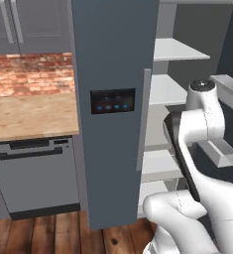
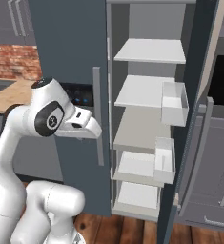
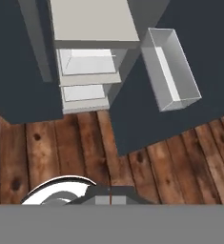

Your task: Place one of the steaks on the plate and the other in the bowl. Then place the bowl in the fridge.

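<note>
The slate-blue fridge (image 1: 113, 59) (image 2: 66, 43) stands right in front of me. Its left door, with the black panel of blue lights (image 1: 113, 100), is closed. Its right door (image 2: 199, 95) (image 3: 147, 114) is swung open, showing white shelves (image 2: 149, 50) (image 3: 92, 21). My gripper (image 3: 110, 199) is shut on nothing and points down at the wooden floor just before the open compartment. The steaks, the plate and the bowl are out of view.
Clear bins (image 2: 174, 102) (image 3: 170, 66) hang on the inside of the open door. A wooden counter (image 1: 29, 116) over a grey dishwasher (image 1: 33, 173) lies left of the fridge. Grey cabinets (image 2: 218, 181) stand behind the open door.
</note>
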You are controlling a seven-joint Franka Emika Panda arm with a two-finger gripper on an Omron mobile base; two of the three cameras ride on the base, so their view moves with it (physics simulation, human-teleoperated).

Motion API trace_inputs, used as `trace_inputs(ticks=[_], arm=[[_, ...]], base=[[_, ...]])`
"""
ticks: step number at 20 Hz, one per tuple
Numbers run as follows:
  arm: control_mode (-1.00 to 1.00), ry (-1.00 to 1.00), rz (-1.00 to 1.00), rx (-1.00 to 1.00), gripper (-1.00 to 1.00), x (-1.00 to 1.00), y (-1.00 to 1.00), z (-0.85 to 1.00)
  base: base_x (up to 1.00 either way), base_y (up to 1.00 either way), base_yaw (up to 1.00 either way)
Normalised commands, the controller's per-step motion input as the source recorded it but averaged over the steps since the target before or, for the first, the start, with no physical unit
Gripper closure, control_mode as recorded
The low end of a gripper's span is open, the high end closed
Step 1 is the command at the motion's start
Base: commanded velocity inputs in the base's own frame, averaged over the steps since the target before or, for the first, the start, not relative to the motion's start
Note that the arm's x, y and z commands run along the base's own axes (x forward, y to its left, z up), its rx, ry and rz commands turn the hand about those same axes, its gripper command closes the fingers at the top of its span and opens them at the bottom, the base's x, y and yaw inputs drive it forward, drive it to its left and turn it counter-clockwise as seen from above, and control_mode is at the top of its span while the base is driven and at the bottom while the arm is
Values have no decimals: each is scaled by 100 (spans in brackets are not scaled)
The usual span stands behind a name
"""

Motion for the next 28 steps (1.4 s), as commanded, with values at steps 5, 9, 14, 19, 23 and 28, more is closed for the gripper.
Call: trace_inputs(ticks=[5, 9, 14, 19, 23, 28], arm=[[-100, -6, 27, 10, 100, -25, 20, 0], [-100, -7, 18, 2, 100, -12, 32, -1], [-100, -7, 6, 3, 100, -10, 8, 0], [-100, -9, 2, 5, 100, -16, 0, 0], [-100, -13, 2, 5, 100, -26, 3, 0], [-100, -13, 0, 4, -100, -23, 7, 0]], base=[[0, 0, 0], [0, 0, 0], [0, 0, 0], [0, 0, 0], [0, 0, 0], [0, 0, 0]])
